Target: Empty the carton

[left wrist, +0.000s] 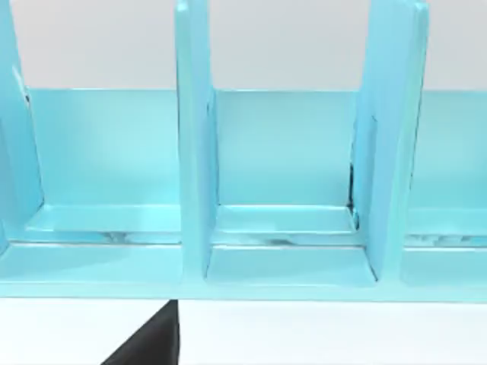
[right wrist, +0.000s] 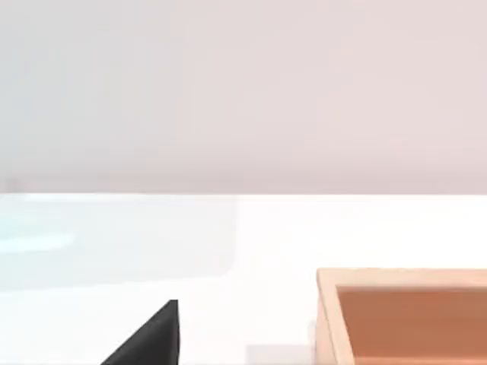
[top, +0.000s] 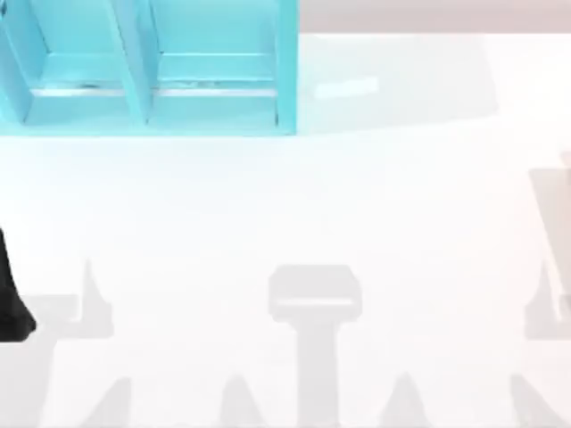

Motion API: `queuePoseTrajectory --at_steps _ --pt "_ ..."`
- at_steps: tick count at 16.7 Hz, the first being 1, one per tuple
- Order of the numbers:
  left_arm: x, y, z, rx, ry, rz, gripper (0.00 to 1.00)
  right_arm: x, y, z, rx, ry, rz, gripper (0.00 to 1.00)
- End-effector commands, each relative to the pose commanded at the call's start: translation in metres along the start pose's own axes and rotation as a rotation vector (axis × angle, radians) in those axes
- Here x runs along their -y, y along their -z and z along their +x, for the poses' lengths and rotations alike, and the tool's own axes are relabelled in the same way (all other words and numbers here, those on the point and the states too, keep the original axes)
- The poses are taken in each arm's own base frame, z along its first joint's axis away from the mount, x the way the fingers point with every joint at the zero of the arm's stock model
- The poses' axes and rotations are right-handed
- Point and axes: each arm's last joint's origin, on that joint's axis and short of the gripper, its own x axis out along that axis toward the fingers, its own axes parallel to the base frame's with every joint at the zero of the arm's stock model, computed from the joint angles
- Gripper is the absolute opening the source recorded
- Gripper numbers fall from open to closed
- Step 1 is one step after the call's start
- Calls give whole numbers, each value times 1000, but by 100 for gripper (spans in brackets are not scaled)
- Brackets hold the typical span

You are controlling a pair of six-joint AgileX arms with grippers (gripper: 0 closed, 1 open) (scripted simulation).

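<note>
Although I cannot tell whether either gripper is apart or together, the open tan carton (right wrist: 403, 312), on the white table (right wrist: 228, 319) before my right arm, seems stiff and light, best taken by its rim wall.

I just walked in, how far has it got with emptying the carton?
Nothing looks done yet. The blue divided rack sits at the table's far left, its visible compartments bare. An orange-brown box lies near the right arm, contents hidden. The left arm is at the table's left edge, holding nothing visible. All unloading remains.
</note>
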Motion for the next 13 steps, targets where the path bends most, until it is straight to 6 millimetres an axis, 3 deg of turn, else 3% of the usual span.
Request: queuePoseTrajectory --at_steps 3,6,10,13 --pt "0 0 0 0 0 0 100 1 -2 0 -11 6 -5 100" --pt "0 0 0 0 0 0 100 5 -17 1 -107 48 -40 100" --pt "0 0 0 0 0 0 100 17 -53 13 -377 127 -104 100" --pt "0 0 0 0 0 0 100 34 -77 38 -662 167 -132 100"
